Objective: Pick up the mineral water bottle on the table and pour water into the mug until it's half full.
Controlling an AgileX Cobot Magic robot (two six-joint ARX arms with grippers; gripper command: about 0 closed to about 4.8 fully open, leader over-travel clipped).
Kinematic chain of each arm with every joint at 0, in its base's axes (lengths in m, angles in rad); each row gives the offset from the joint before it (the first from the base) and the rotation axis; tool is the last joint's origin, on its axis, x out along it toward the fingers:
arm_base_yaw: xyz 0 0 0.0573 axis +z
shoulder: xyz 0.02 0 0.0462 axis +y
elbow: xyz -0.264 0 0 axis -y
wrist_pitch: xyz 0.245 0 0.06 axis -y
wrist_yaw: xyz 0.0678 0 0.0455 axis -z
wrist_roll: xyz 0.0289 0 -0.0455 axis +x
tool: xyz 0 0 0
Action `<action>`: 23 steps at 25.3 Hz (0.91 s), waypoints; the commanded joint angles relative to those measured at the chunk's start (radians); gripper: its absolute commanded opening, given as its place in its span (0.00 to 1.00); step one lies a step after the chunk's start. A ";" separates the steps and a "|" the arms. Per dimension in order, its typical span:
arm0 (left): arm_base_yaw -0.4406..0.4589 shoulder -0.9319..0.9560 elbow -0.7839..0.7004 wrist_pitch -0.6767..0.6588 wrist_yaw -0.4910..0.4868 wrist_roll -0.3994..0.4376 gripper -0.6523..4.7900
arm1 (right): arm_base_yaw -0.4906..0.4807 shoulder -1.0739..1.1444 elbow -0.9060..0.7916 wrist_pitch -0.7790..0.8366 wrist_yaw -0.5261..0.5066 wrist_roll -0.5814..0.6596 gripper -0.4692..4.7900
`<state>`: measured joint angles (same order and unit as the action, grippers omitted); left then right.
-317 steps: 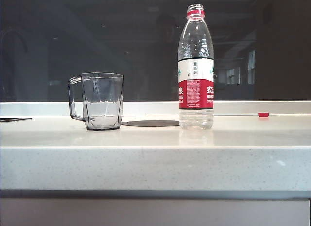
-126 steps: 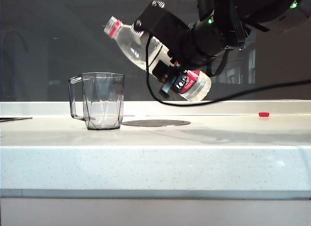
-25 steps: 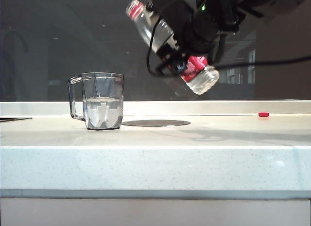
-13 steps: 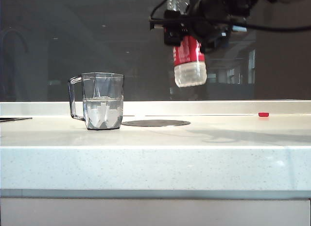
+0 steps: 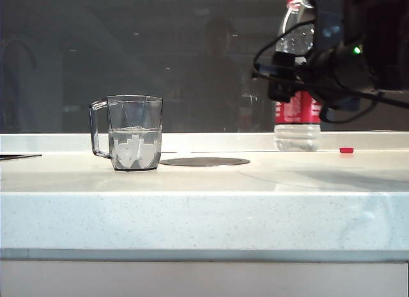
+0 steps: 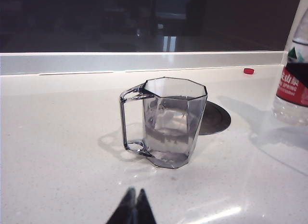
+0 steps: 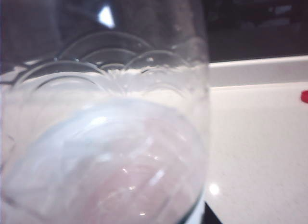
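Off-white speckled stone of the table (image 5: 192,214) carries everything. Going left to right in the exterior view:

Mug (image 5: 131,132), clear faceted glass, stands upright on the table, handle pointing away from the bottle. Water (image 5: 134,149) inside reaches roughly half its height; judged from that level, the pouring step looks done.

Left gripper (image 6: 132,210): only its dark fingertips show in the left wrist view, pressed together, nothing between them. It sits low and near the mug on the viewer's side, idle, apparently parked out of the pouring path.

Dark round disc (image 5: 204,161) lies flat in the table, just beside the mug, between mug and bottle.

Mineral water bottle (image 5: 297,115) is upright, well apart from the mug. Its base appears just above the table, or about at it; contact cannot be told. Upright posture fits a set-down, not a pour.

Right gripper (image 5: 300,73) is clamped around the bottle's middle, over the label. Right wrist view shows the clear bottle wall filling most of the frame.

Small red cap (image 5: 346,150) rests on the table beyond the bottle, off the neck so water could flow.
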<state>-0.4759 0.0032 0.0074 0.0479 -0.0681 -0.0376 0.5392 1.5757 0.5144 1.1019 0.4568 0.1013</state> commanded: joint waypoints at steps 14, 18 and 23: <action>0.002 0.000 0.003 0.012 0.001 0.004 0.11 | -0.031 0.109 -0.014 0.152 -0.034 -0.008 0.62; 0.002 0.000 0.003 0.012 0.001 0.004 0.11 | -0.030 0.109 -0.014 0.134 -0.038 -0.008 0.70; 0.002 0.000 0.003 0.012 0.001 0.004 0.11 | -0.029 0.108 -0.016 0.055 -0.041 -0.008 0.78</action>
<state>-0.4763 0.0032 0.0074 0.0479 -0.0681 -0.0376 0.5072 1.6855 0.4995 1.1980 0.4183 0.0902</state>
